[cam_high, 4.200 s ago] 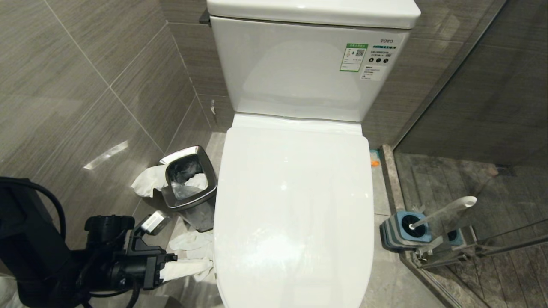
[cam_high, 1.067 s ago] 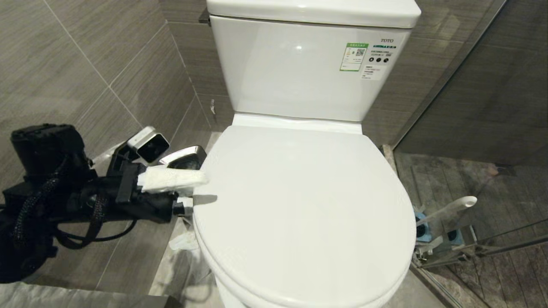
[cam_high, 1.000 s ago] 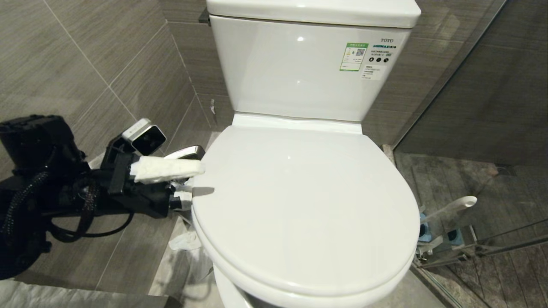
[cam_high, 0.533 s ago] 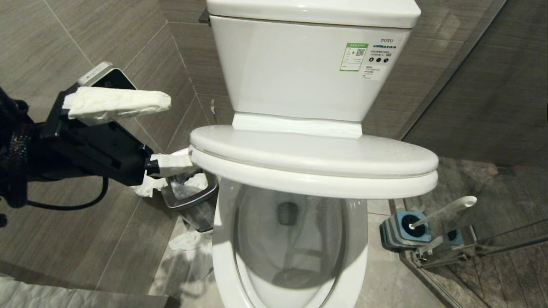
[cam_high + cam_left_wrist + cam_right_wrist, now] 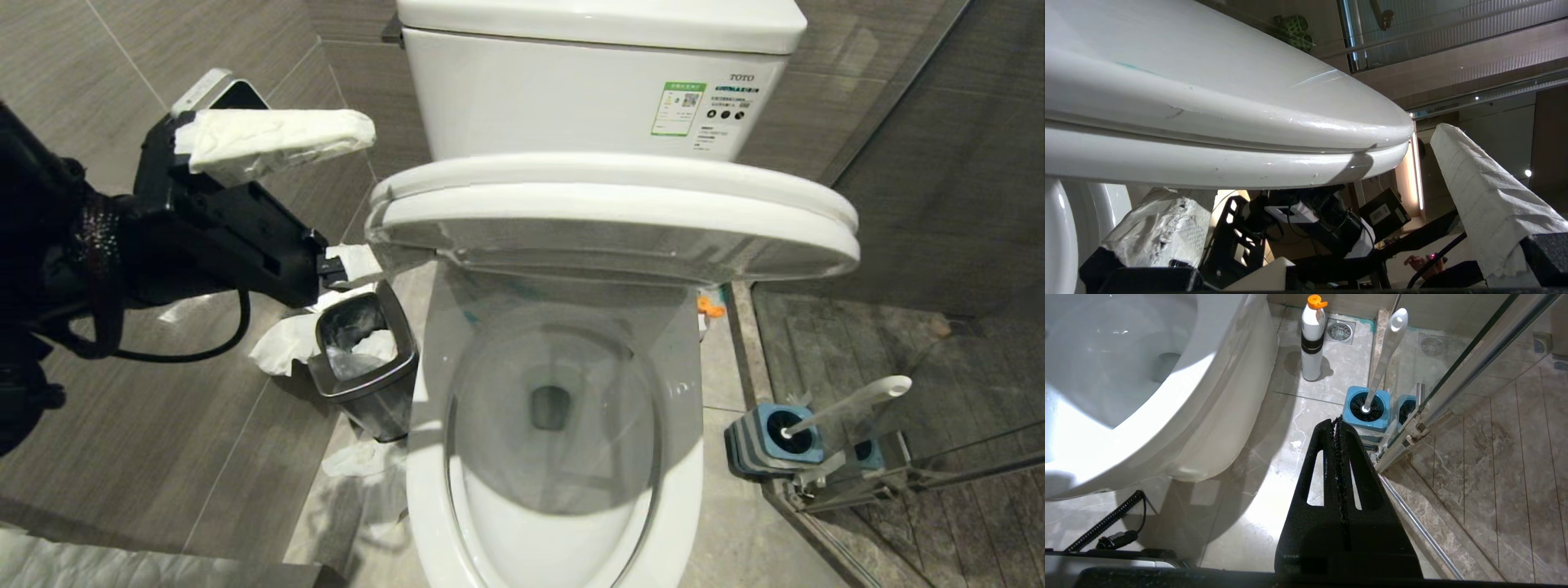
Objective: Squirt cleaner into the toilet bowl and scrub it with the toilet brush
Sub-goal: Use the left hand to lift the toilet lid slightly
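Observation:
The white toilet bowl point(image 5: 424, 490) lies uncovered, its drain hole showing in the water. Its seat and lid point(image 5: 612, 220) hang half raised above it. My left gripper point(image 5: 369, 196) is open at their left edge, fingers wrapped in white tissue: one finger above the lid, the other finger point(image 5: 351, 263) under the seat. From the left wrist view the seat edge point(image 5: 1249, 163) runs between the fingers of the left gripper point(image 5: 1306, 163). A faint turquoise smear point(image 5: 1133, 67) marks the lid. The toilet brush point(image 5: 849, 404) point(image 5: 1386, 355) stands in its blue holder point(image 5: 771, 441). My right gripper point(image 5: 1336, 422) is shut and empty, above the floor near the holder.
A white bottle with an orange cap point(image 5: 1312, 339) stands on the floor beside the bowl. A steel waste bin point(image 5: 363, 359) with tissue point(image 5: 282, 347) around it sits left of the bowl. A glass shower door and its rail point(image 5: 898, 474) close off the right side.
The seat and lid have swung up from flat to half raised, uncovering the bowl. My left gripper has risen with them, staying open at their left edge.

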Motion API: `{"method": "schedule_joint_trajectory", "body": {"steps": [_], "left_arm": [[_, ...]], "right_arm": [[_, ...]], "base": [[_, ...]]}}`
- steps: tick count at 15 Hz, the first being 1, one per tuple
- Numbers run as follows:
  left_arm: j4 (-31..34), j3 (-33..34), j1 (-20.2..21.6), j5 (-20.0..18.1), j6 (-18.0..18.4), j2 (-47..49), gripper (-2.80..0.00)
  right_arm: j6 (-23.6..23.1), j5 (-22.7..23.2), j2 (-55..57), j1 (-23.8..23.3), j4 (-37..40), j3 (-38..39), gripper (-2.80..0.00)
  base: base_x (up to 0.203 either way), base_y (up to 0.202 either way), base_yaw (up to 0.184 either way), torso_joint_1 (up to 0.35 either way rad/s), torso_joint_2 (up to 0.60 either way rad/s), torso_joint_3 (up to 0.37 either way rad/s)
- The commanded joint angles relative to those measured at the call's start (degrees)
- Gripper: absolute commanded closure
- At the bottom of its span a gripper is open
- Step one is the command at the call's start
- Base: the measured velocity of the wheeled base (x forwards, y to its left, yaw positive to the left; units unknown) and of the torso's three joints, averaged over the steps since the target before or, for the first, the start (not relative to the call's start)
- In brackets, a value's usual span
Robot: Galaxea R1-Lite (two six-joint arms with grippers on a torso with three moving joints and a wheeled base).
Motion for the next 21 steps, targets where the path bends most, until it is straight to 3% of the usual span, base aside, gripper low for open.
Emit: {"method": "schedule_joint_trajectory", "body": {"steps": [1, 9, 11, 17, 21], "left_arm": [[-0.5, -3.4, -0.5, -0.2, -0.5, 1.5, -2.80], [-0.8, -14.2, -0.8, 0.1, -0.1, 7.5, -2.80], [-2.6, -18.4, -1.0, 1.7, 0.0, 11.4, -2.80], [-4.6, -33.1, -1.2, 4.5, -0.6, 20.6, -2.80], [-4.6, -46.3, -0.7, 6.5, 1.6, 29.6, -2.80]], "right_arm": [[0.0, 0.0, 0.0, 0.0, 0.0, 0.0, 0.00], [0.0, 0.0, 0.0, 0.0, 0.0, 0.0, 0.00], [0.0, 0.0, 0.0, 0.0, 0.0, 0.0, 0.00], [0.0, 0.0, 0.0, 0.0, 0.1, 0.0, 0.00], [0.0, 0.0, 0.0, 0.0, 0.0, 0.0, 0.00]], "base": [[0.000, 0.000, 0.000, 0.000, 0.00, 0.000], [0.000, 0.000, 0.000, 0.000, 0.00, 0.000], [0.000, 0.000, 0.000, 0.000, 0.00, 0.000], [0.000, 0.000, 0.000, 0.000, 0.00, 0.000], [0.000, 0.000, 0.000, 0.000, 0.00, 0.000]]}}
